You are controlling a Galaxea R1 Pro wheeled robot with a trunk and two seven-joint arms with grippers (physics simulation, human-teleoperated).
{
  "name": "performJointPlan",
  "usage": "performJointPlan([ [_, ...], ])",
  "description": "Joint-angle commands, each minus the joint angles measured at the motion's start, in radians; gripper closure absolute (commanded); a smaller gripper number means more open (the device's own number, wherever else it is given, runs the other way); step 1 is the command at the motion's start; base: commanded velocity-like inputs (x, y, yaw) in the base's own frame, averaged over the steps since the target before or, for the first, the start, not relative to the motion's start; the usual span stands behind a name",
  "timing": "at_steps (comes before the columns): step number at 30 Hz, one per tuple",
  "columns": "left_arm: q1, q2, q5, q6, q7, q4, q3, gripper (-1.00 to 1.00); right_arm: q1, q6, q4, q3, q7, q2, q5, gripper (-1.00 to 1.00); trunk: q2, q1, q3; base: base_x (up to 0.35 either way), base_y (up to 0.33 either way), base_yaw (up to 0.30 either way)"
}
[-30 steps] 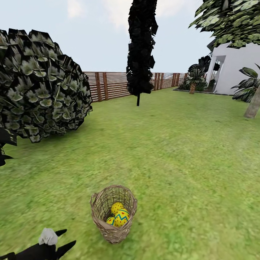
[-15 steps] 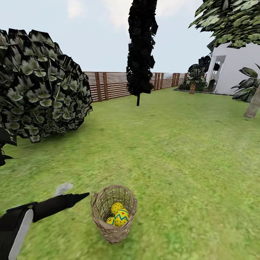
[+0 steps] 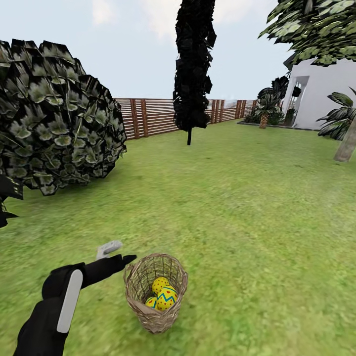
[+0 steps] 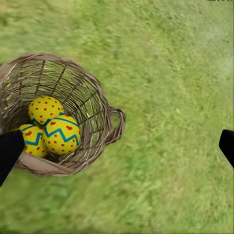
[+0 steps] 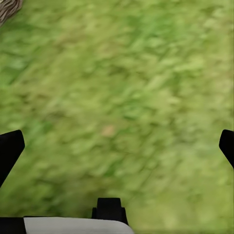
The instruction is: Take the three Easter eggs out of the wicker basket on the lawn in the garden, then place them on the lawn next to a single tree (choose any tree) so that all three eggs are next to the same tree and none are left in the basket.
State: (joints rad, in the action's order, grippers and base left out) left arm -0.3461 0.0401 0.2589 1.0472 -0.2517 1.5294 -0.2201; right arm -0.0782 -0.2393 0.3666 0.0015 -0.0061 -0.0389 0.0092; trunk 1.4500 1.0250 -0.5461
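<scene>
Left tool hangs wide open, holding nothing, just beside the wicker basket on the lawn | three Easter eggs sit inside, ahead of one finger | right tool spread wide above grass | risk: a finger catching the rim could tip the light basket, spilling eggs.

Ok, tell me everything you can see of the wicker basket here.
The small round basket of brown-grey woven twigs stands upright on the mottled green lawn, open at the top, with a small loop handle on one side. Its weave is loose enough to see through. Three yellow eggs with red dots and blue zigzag bands lie together inside. The left tool hovers open just beside its rim, not touching it.
</scene>
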Motion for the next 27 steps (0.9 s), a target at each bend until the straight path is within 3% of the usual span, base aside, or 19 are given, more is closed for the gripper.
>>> performJointPlan([
  [1, -0.007, 0.002, 0.001, 0.000, 0.018, 0.000, 0.001, -1.00, 0.000, 0.000, 0.000, 0.000, 0.000, 0.000, 0.000, -1.00, 0.000, 0.000, 0.000, 0.000, 0.000, 0.000],
  [5, -0.026, 0.028, 0.001, 0.000, 0.176, 0.000, 0.002, -1.00, 0.000, 0.000, 0.000, 0.000, 0.000, 0.000, 0.000, -1.00, 0.000, 0.000, 0.000, 0.000, 0.000, 0.000],
  [9, -0.031, 0.056, 0.014, 0.000, 0.381, 0.004, 0.001, -1.00, 0.000, 0.000, 0.000, 0.000, 0.000, 0.000, 0.000, -1.00, 0.000, 0.000, 0.000, 0.000, 0.000, 0.000],
  [11, -0.037, 0.067, 0.093, 0.000, 0.537, 0.006, 0.002, -1.00, 0.000, 0.000, 0.000, 0.000, 0.000, 0.000, 0.000, -1.00, 0.000, 0.000, 0.000, 0.000, 0.000, 0.000],
  [13, -0.042, 0.069, 0.150, 0.000, 0.627, 0.006, 0.002, -1.00, 0.000, 0.000, 0.000, 0.000, 0.000, 0.000, 0.000, -1.00, 0.000, 0.000, 0.000, 0.000, 0.000, 0.000],
  [14, -0.045, 0.070, 0.211, 0.000, 0.723, 0.006, 0.004, -1.00, 0.000, 0.000, 0.000, 0.000, 0.000, 0.000, 0.000, -1.00, 0.000, 0.000, 0.000, 0.000, 0.000, 0.000],
  [17, -0.047, 0.071, 0.333, 0.000, 0.898, 0.006, 0.007, -1.00, 0.000, 0.000, 0.000, 0.000, 0.000, 0.000, 0.000, -1.00, 0.000, 0.000, 0.000, 0.000, 0.000, 0.000],
  [18, -0.048, 0.071, 0.390, 0.000, 0.956, 0.006, 0.009, -1.00, 0.000, 0.000, 0.000, 0.000, 0.000, 0.000, 0.000, -1.00, 0.000, 0.000, 0.000, 0.000, 0.000, 0.000],
  [20, -0.048, 0.070, 0.446, 0.000, 0.999, 0.006, 0.022, -1.00, 0.000, 0.000, 0.000, 0.000, 0.000, 0.000, 0.000, -1.00, 0.000, 0.000, 0.000, 0.000, 0.000, 0.000],
  [22, -0.048, 0.069, 0.484, 0.000, 1.022, 0.003, 0.073, -1.00, 0.000, 0.000, 0.000, 0.000, 0.000, 0.000, 0.002, -1.00, 0.000, 0.000, 0.000, 0.000, 0.000, 0.000],
  [27, -0.048, 0.074, 0.499, 0.000, 1.046, -0.006, 0.102, -1.00, 0.000, 0.000, 0.000, 0.001, 0.000, 0.001, 0.003, -1.00, 0.000, 0.000, 0.000, 0.000, 0.000, 0.000],
])
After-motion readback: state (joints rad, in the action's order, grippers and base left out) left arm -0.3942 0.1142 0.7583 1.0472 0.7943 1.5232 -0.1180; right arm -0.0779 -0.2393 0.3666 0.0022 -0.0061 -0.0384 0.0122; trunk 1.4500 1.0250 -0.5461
